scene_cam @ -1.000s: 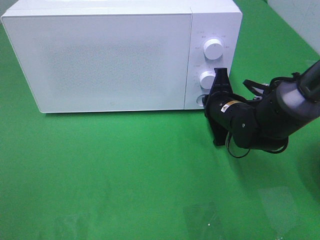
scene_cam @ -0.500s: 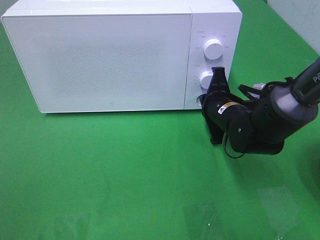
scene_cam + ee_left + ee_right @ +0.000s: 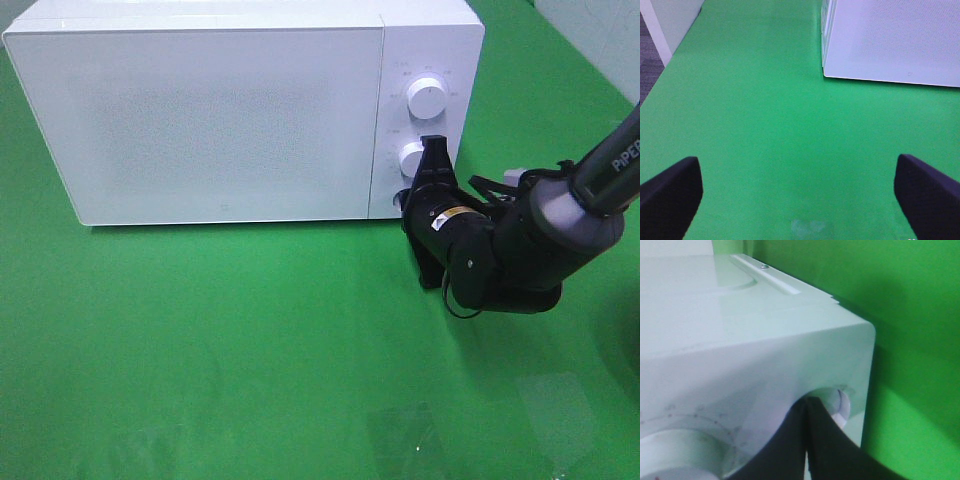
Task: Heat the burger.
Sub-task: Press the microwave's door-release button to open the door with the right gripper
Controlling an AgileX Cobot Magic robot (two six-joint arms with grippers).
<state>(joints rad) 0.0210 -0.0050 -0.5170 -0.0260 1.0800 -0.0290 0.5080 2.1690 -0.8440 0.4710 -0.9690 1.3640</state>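
Note:
The burger is out of view. A white microwave stands at the back of the green table with its door closed. My right gripper is shut and empty. Its joined fingertips touch the round button at the bottom of the control panel, below two white knobs. My left gripper is open and empty above bare green mat, with the microwave's front corner ahead of it. It does not show in the exterior high view.
The green mat covers the table in front of the microwave. A table edge and a white wall show in the left wrist view. The right arm's black body lies to the right of the microwave.
My right arm has shifted slightly left, bringing the shut gripper closer against the microwave's lower button. The microwave and its door have not moved.

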